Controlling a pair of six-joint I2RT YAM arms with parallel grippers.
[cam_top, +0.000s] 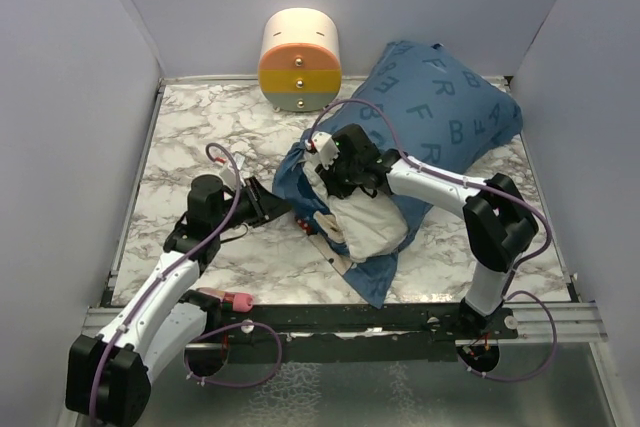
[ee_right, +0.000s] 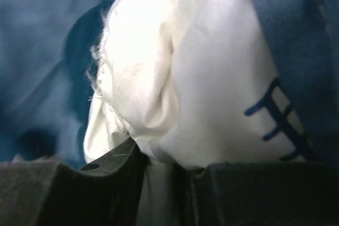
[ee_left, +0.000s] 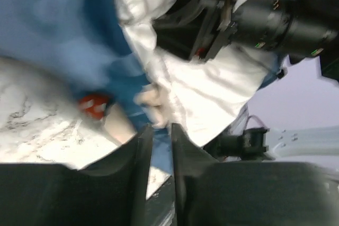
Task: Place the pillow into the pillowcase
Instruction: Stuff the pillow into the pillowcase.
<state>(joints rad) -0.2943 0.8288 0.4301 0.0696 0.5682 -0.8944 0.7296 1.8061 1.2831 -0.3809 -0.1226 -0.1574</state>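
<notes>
**Right gripper** (ee_right: pixel 164 166): fingers narrowed onto a fold of white cloth. The fold runs down into the gap between them, so they pinch the pillow (cam_top: pixel 365 225). From above, the gripper sits on the pillow's exposed end, at the mouth of the pillowcase (cam_top: pixel 450 107).

**Left gripper** (ee_left: pixel 161 129): fingers nearly pressed together, with only a thin slit between them. The tips sit at the edge where blue cloth meets white. Blue shows in the slit, but I cannot tell whether any cloth is caught. From above, the tips reach the near left edge of the pillowcase.

**Pillow**: white and plump, mostly inside the pillowcase. One crumpled end sticks out toward the arms. A blue printed mark (ee_right: pixel 280 123) shows on the white cloth.

**Pillowcase**: blue with darker letters. It lies bulging across the right rear of the marble table (cam_top: pixel 200 137), and its open end is bunched around the pillow.

**Cylinder** (cam_top: pixel 300 59): cream, with orange, yellow and grey bands. It stands at the back wall, left of the pillowcase.

**Hidden or unclear**:
- The left wrist view is blurred.
- A small red patch (ee_left: pixel 94 105) on the blue cloth cannot be identified.
- The right arm's black wrist housing (ee_left: pixel 265 19) covers the upper part of the pillow there.
- From above, the gripper body hides the right fingertips.
- The right wrist view is filled with cloth at close range.
</notes>
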